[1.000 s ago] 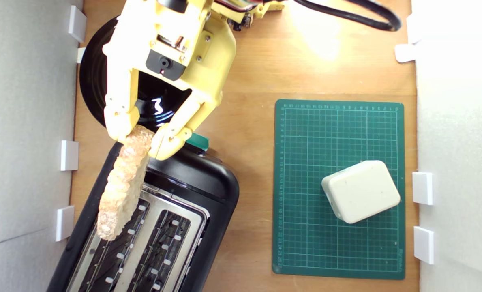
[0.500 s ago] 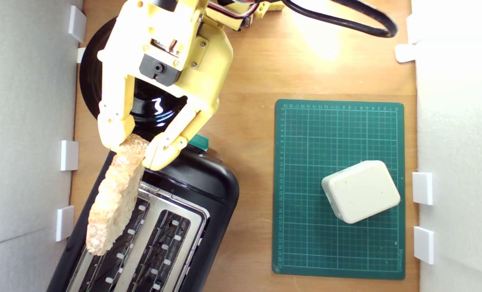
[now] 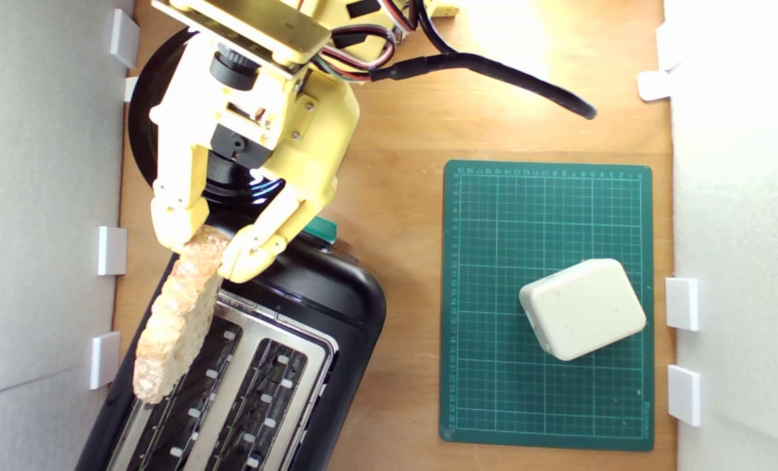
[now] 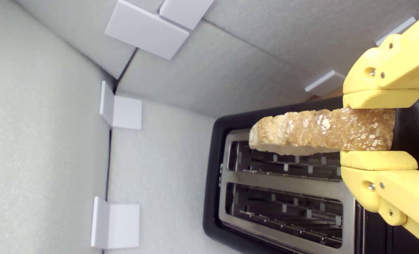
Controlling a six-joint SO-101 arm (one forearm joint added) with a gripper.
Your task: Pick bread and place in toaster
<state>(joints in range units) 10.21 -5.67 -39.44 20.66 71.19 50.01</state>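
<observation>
My yellow gripper point(image 3: 207, 250) is shut on one end of the bread point(image 3: 176, 315), a long slice with a bumpy golden-brown crust, held on edge. The slice hangs above the black toaster point(image 3: 336, 307), along the toaster's edge at the exterior view's left, beside the nearer wire-guarded slot point(image 3: 192, 392). In the wrist view the bread point(image 4: 318, 132) is pinched in the gripper point(image 4: 375, 129), its crust facing the camera, above the toaster point(image 4: 213, 197) and its two open slots. The teal-green lever point(image 3: 320, 227) shows just beyond my fingers.
A round glossy black plate point(image 3: 141, 137) lies under the arm at the back. A cream rounded block point(image 3: 583, 307) rests on a green cutting mat point(image 3: 546, 196) at the exterior view's right. White foam walls point(image 3: 42, 196) with white clips border the wooden table on both sides.
The gripper and the bread have shifted towards the exterior view's left, taking the slice a little closer to the toaster's outer edge. The wrist has tilted and the cable has swung.
</observation>
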